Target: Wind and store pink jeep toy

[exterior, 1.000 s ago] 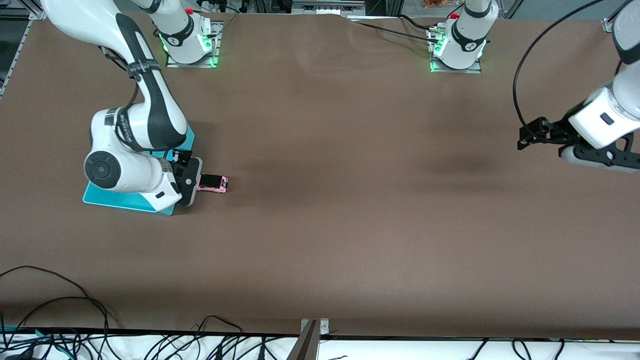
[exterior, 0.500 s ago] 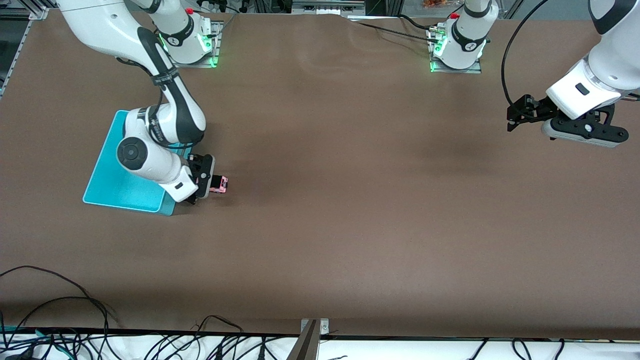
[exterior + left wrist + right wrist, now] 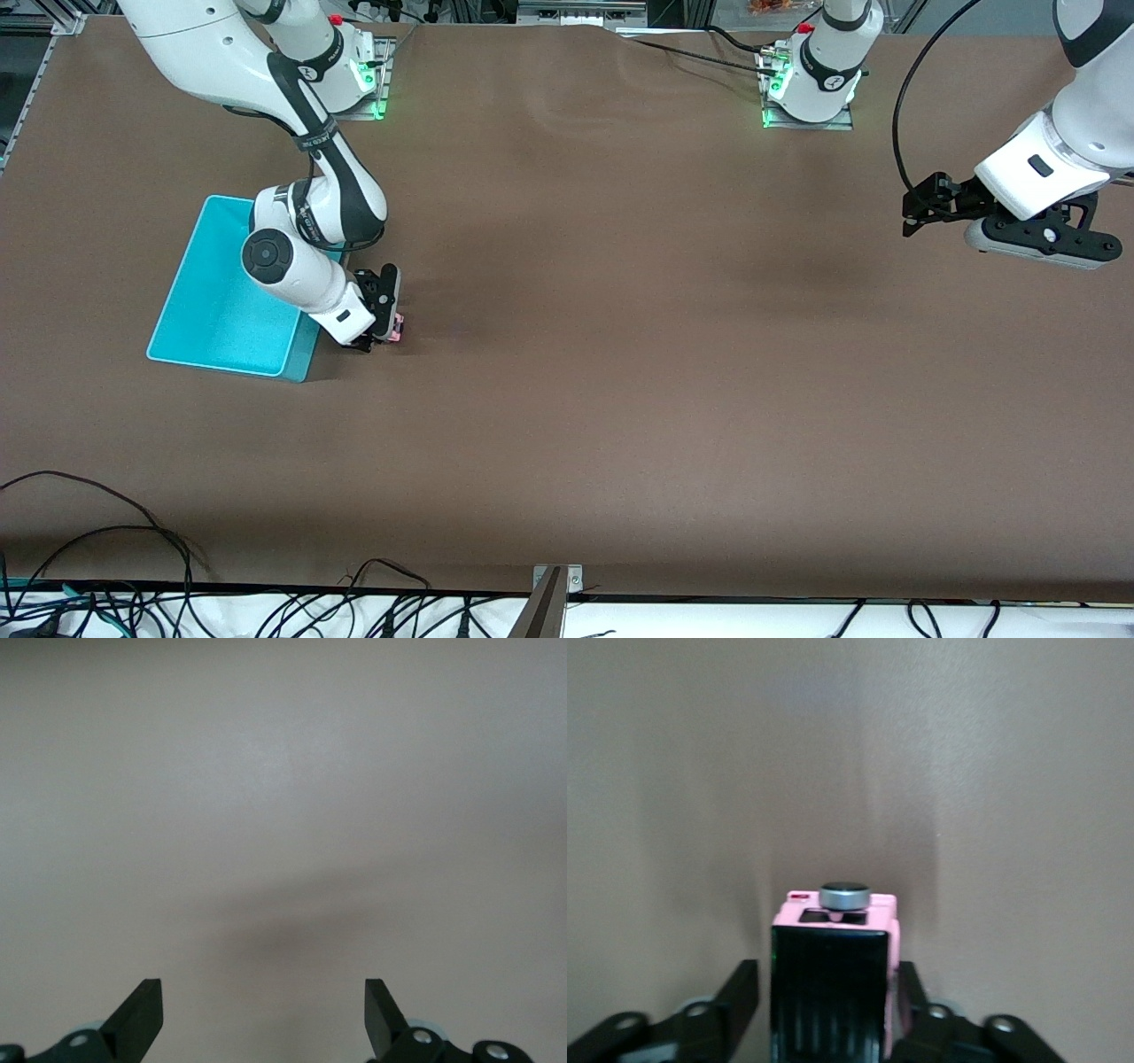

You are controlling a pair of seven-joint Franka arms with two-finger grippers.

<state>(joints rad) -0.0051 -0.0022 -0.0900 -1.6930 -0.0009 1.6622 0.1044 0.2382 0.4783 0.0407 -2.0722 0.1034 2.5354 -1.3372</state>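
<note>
Just beside the turquoise bin [image 3: 221,301], on its side toward the left arm's end, the pink jeep toy [image 3: 833,979] sits on the table [image 3: 620,354] between the right gripper [image 3: 383,310] fingers, which flank its sides. Well apart from the bin, the left gripper [image 3: 264,1019] waits over bare table, jaws wide.

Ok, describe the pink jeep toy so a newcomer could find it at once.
Find the turquoise bin toward the right arm's end of the table. Beside its corner, the right gripper straddles the pink jeep toy on the brown tabletop. It is tiny, boxy, pink with a black roof panel.
</note>
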